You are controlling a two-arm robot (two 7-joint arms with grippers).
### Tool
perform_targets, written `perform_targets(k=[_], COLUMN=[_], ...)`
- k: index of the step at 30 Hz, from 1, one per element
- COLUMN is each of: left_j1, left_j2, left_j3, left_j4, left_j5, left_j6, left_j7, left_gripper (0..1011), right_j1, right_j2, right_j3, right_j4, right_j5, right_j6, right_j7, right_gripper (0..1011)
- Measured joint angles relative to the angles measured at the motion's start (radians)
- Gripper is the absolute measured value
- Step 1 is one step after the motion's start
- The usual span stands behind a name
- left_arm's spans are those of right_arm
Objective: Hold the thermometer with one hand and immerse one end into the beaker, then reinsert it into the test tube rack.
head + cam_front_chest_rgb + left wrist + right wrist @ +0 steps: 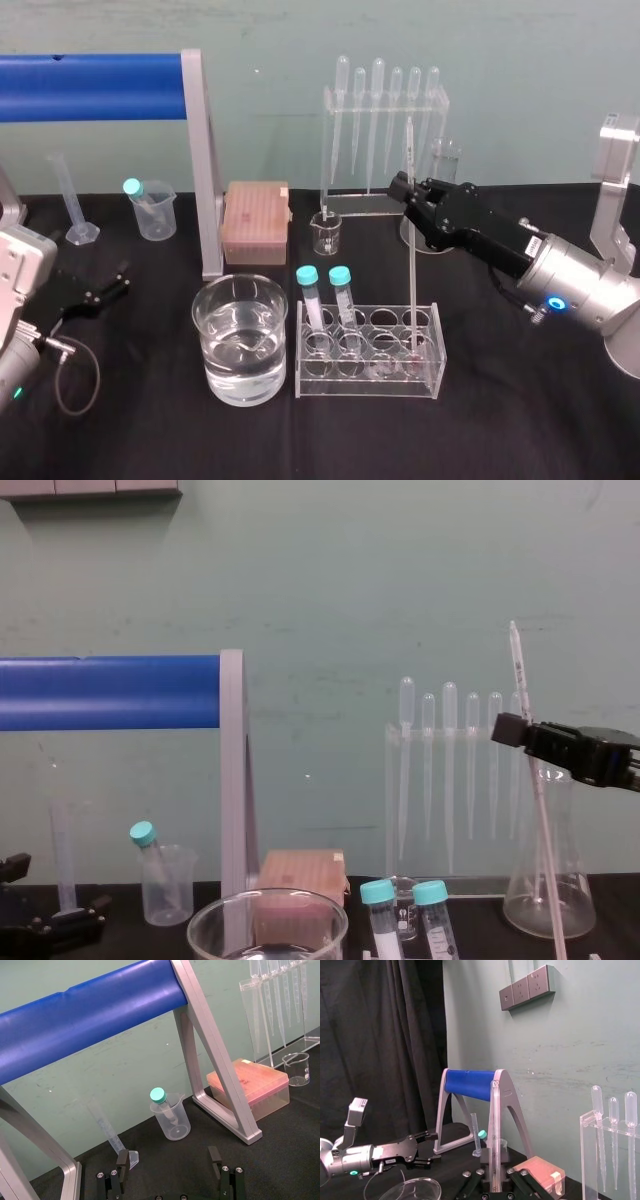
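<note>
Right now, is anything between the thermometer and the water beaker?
Yes. The thermometer stands in the test tube rack's right end, right gripper at its upper stem. Two teal-capped tubes in the rack's left holes stand between it and the beaker. The left gripper idles far left.

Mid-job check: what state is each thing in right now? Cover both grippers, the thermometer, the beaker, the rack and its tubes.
right gripper, just opening around the thermometer's upper part.
left gripper, open, idle at the table's left.
thermometer, near upright, lower end in the test tube rack.
beaker, upright, holding clear liquid, nothing dipped in it.
test tube rack, upright, two tubes standing in it.
tubes, teal caps on.
</note>
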Motion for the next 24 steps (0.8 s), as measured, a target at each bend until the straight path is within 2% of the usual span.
perform_targets(k=[6,10,12,21,22,24], left_j1=[0.0,0.0,0.0,0.0,0.0,0.0], left_j2=[0.0,0.0,0.0,0.0,0.0,0.0], left_j3=[0.0,0.0,0.0,0.0,0.0,0.0], left_j4=[0.0,0.0,0.0,0.0,0.0,0.0], left_j5=[0.0,0.0,0.0,0.0,0.0,0.0], left_j6=[0.0,0.0,0.0,0.0,0.0,0.0], left_j7=[0.0,0.0,0.0,0.0,0.0,0.0], left_gripper=[1008,1008,1008,1008,1008,1008], right_j1=[0.0,-0.001,-0.001,-0.001,-0.001,-0.001], right_j2=[0.0,0.0,0.0,0.0,0.0,0.0], right_j3=[0.001,0.001,0.001,0.001,0.001,0.001], right_j4=[0.0,-0.001,-0.001,-0.001,-0.001,-0.001], right_j5=[0.0,0.0,0.0,0.0,0.0,0.0], right_j6=[0.0,0.0,0.0,0.0,0.0,0.0], right_j7=[0.0,0.0,0.0,0.0,0.0,0.0], right_gripper=[269,430,471,789,789,863])
